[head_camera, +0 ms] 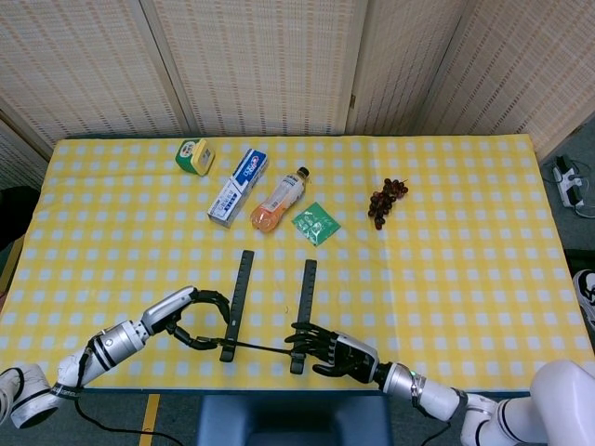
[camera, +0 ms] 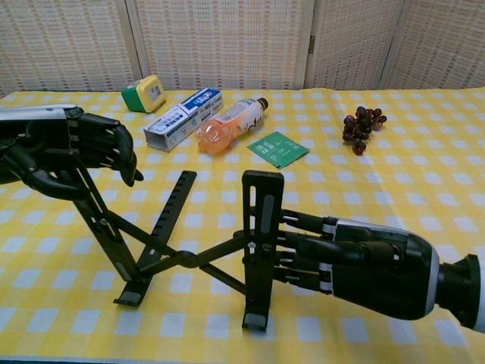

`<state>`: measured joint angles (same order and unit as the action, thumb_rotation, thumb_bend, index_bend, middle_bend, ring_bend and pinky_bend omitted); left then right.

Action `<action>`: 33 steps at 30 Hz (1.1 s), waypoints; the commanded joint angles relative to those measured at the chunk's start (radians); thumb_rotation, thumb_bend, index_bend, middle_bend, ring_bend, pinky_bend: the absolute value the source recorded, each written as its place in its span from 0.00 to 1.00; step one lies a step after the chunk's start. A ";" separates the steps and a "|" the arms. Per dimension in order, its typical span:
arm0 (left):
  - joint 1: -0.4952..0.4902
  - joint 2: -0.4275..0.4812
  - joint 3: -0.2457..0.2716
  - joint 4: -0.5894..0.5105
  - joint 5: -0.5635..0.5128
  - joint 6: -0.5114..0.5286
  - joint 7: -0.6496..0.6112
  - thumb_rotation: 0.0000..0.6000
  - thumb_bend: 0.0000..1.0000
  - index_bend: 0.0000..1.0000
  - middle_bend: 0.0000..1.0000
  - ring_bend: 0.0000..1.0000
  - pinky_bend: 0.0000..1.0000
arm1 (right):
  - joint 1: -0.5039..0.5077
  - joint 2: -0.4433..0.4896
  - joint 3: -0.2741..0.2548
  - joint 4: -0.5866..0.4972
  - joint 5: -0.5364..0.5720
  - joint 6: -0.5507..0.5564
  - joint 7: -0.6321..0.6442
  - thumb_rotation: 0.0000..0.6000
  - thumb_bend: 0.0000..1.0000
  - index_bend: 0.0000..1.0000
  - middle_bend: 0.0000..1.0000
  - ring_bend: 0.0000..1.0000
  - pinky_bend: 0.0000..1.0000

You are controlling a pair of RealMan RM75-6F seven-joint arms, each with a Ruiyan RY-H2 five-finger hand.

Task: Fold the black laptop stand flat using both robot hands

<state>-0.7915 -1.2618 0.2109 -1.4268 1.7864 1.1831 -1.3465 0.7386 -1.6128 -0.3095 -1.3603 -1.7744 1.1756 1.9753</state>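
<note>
The black laptop stand (head_camera: 270, 311) stands unfolded near the table's front edge, its two slotted rails joined by crossed struts (camera: 186, 258). My left hand (camera: 83, 148) curls around the top of the left upright leg (camera: 102, 220), fingers over it and thumb under; the head view shows this hand (head_camera: 181, 311) beside the left rail. My right hand (camera: 356, 262) lies low at the right, fingers stretched out and apart, their tips touching the right upright (camera: 260, 243) from its side. The head view shows the right hand (head_camera: 335, 351) at the stand's near right foot.
Behind the stand lie a green packet (head_camera: 316, 224), an orange drink bottle (head_camera: 279, 199), a blue-white toothpaste box (head_camera: 238, 187), a green-yellow box (head_camera: 194, 156) and dark grapes (head_camera: 386, 200). The table's front edge (head_camera: 279, 388) runs just below both hands.
</note>
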 commanded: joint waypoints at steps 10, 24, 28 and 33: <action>0.003 -0.005 -0.001 0.008 0.000 -0.004 0.009 1.00 0.20 0.45 0.50 0.38 0.24 | -0.014 0.005 0.001 -0.008 -0.005 0.016 -0.049 1.00 0.36 0.12 0.19 0.19 0.05; 0.026 0.013 0.007 0.003 0.008 -0.046 0.349 1.00 0.20 0.31 0.37 0.24 0.21 | 0.003 0.149 0.077 -0.154 -0.034 0.061 -0.520 1.00 0.36 0.12 0.18 0.18 0.05; 0.042 0.014 0.001 -0.026 -0.023 -0.080 0.495 1.00 0.20 0.31 0.37 0.24 0.21 | 0.011 0.183 0.098 -0.191 -0.019 0.063 -0.541 1.00 0.36 0.12 0.18 0.18 0.05; 0.067 -0.003 -0.018 -0.048 -0.077 -0.111 0.621 1.00 0.20 0.35 0.37 0.25 0.21 | 0.016 0.217 0.128 -0.222 0.004 0.064 -0.566 1.00 0.36 0.12 0.18 0.18 0.05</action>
<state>-0.7422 -1.2561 0.2045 -1.4575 1.7415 1.0956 -0.7783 0.7529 -1.4001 -0.1859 -1.5773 -1.7743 1.2390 1.4134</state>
